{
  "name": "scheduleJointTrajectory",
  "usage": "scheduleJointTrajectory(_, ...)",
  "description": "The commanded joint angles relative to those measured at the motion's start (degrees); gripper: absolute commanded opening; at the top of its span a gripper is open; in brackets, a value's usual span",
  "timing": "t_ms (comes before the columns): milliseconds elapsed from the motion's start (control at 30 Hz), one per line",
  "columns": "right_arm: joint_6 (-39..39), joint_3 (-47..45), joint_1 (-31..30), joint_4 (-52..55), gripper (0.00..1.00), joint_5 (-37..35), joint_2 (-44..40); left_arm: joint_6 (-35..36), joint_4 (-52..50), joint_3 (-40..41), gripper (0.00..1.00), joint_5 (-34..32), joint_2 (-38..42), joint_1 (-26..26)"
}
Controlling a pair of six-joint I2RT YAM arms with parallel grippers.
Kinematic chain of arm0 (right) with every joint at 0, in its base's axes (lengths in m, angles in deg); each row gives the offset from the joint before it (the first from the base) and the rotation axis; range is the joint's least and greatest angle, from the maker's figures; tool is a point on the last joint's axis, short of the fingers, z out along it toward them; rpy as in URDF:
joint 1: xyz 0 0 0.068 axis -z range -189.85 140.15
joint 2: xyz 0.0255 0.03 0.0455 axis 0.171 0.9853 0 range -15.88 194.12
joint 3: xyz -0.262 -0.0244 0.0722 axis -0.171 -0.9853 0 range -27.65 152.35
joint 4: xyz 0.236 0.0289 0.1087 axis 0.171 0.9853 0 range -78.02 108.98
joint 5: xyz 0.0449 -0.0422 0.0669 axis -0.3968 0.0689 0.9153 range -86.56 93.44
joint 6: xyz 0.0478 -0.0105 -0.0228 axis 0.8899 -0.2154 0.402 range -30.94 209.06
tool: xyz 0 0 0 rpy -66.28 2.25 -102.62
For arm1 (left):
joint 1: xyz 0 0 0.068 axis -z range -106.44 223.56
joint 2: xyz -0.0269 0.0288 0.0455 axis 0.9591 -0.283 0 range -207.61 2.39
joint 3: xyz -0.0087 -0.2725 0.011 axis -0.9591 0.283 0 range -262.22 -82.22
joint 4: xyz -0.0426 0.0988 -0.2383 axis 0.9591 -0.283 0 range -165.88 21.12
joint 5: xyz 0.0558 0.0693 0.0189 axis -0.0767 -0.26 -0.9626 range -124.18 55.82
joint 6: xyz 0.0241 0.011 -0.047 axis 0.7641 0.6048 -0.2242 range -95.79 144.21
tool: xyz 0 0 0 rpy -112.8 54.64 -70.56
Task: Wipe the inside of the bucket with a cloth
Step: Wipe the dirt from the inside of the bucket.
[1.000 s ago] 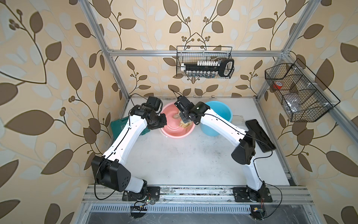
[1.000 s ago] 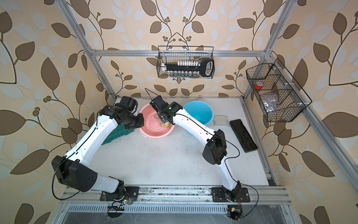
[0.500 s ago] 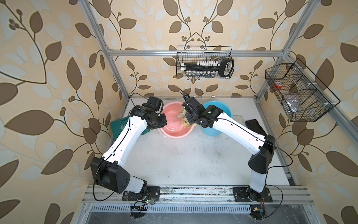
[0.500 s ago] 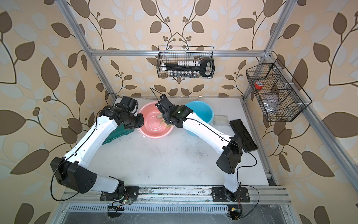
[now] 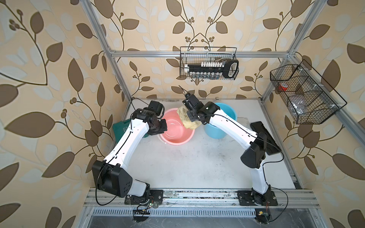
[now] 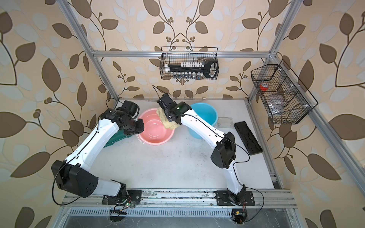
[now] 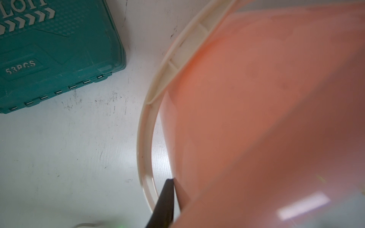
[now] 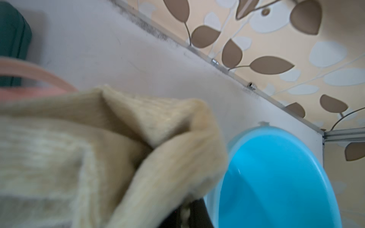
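A white, scuffed table (image 5: 197,163) sits inside a metal frame, with leaf-patterned wallpaper all round. A wire basket (image 5: 208,63) of tools hangs on the back wall and another wire basket (image 5: 304,94) hangs on the right side.

Toward the back of the table stands a pink bucket (image 5: 175,135), with a blue bucket (image 5: 214,131) just beside it on its right; both show in both top views. A green case (image 5: 120,128) lies at the left edge, partly under the left arm, and a black tray (image 5: 264,136) lies near the right edge.

The left gripper (image 7: 174,181) is at the left side of the pink bucket's rim. In the left wrist view one dark finger (image 7: 165,201) lies against the outside of the thin pink wall and a darker shape shows through from inside, so the fingers are pinching the wall. A cream handle (image 7: 144,150) curves alongside the wall there.

The right gripper (image 8: 189,214) is pressed together on the cloth (image 5: 187,121). The pale yellow cloth hangs bunched from it over the far right part of the pink bucket's rim, between the two buckets. In the right wrist view the cloth fills the lower left of the frame, blurred, with the blue bucket's mouth beyond it.
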Motion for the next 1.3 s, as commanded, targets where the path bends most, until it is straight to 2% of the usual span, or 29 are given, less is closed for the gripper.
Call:
scheduleJointTrajectory(0, 2.78, -7.9, -1.75, -1.59, 0.0, 3.48, -6.04, 0.23, 1.24, -3.65, 0.0, 0.15, -0.31, -0.07)
scheduleJointTrajectory(200, 5.4, -16.89, -5.07, -0.97, 0.0, 7.31, -12.24, -0.59, 2.94, -4.39, 0.0, 1.24, -1.01, -0.07)
scheduleJointTrajectory(367, 8.17, -18.49, -7.31, -0.84, 0.0, 16.19, -13.3, -1.33, 3.77, -4.58, 0.0, 2.72, -3.38, -0.07)
scheduleJointTrajectory(433, 9.3, -17.28, -7.85, -1.45, 0.0, 20.91, -12.13, -1.57, 4.25, -4.36, 0.0, 3.4, -3.34, -0.07)
scheduleJointTrajectory(667, 13.24, -9.49, -7.84, -8.12, 0.0, 45.85, -3.83, -1.22, 4.28, -3.56, 0.0, 3.57, -2.22, -0.07)
scheduleJointTrajectory(800, 16.6, -13.14, -7.62, -18.62, 0.0, 59.21, -5.79, -1.03, 3.8, -3.41, 0.0, 3.34, -1.89, -0.07)
scheduleJointTrajectory(867, 17.9, -16.46, -6.88, -22.73, 0.0, 62.19, -8.67, -0.78, 3.61, -3.34, 0.0, 3.17, -1.91, -0.09)
scheduleJointTrajectory(1067, 20.58, -30.85, -1.54, -35.69, 0.0, 61.29, -23.63, -0.6, 3.87, -2.69, 0.0, 3.44, -1.89, -0.16)
scheduleJointTrajectory(1167, 15.26, -32.17, -0.77, -32.43, 0.0, 54.58, -29.13, -0.49, 3.79, -3.11, 0.0, 3.82, -1.89, -0.27)
scheduleJointTrajectory(1267, 10.93, -30.27, -0.76, -26.93, 0.0, 46.52, -30.79, -0.75, 3.95, -3.3, 0.0, 5.01, -1.95, -0.33)
